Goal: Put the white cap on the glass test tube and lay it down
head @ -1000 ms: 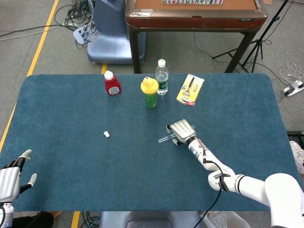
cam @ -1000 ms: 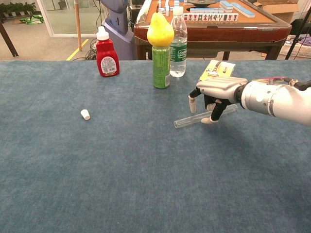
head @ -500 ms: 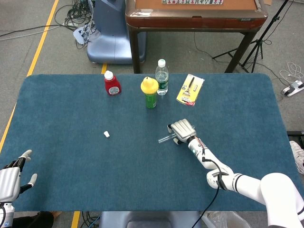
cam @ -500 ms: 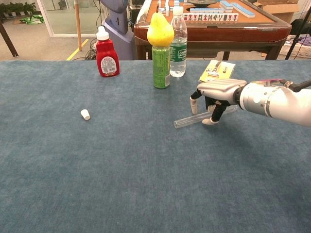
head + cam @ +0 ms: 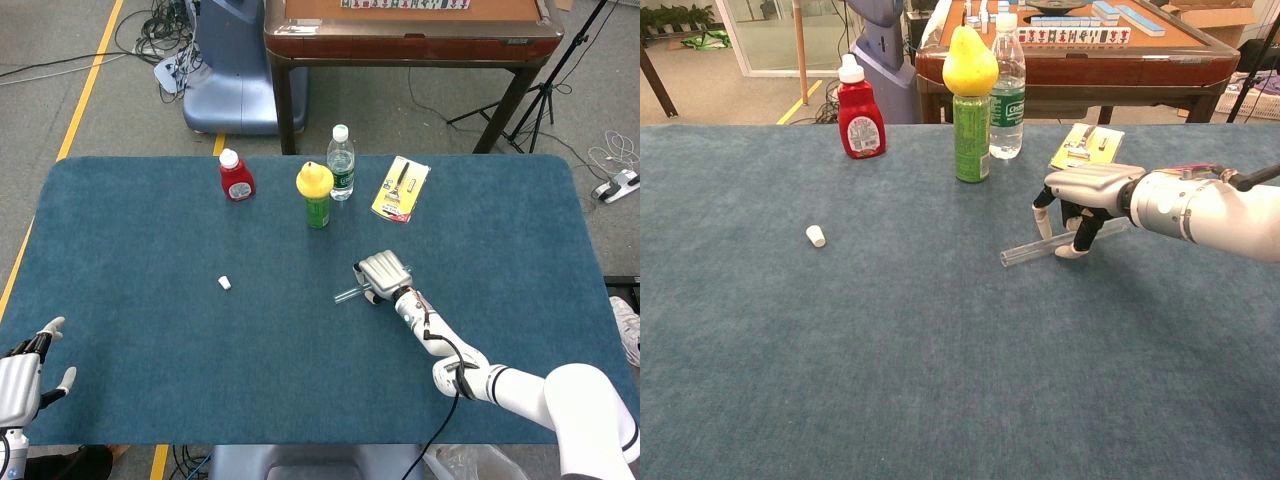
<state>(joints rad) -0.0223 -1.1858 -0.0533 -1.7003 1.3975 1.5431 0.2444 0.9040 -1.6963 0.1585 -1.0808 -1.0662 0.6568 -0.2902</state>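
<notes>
The right hand (image 5: 1080, 205) arches over the glass test tube (image 5: 1040, 247) lying on the blue bench (image 5: 940, 350), fingertips touching it; the white cap (image 5: 815, 236) lies well apart; the left hand (image 5: 22, 378) is spread, holding nothing.

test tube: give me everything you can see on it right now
The glass test tube is a clear, thin cylinder lying flat on the blue table cloth, set at a slant, its near end pointing toward the robot's left, uncapped. The right hand arches over its far part, fingertips down at the tube; a firm grip cannot be confirmed. The white cap lies apart, far to the left.
</notes>
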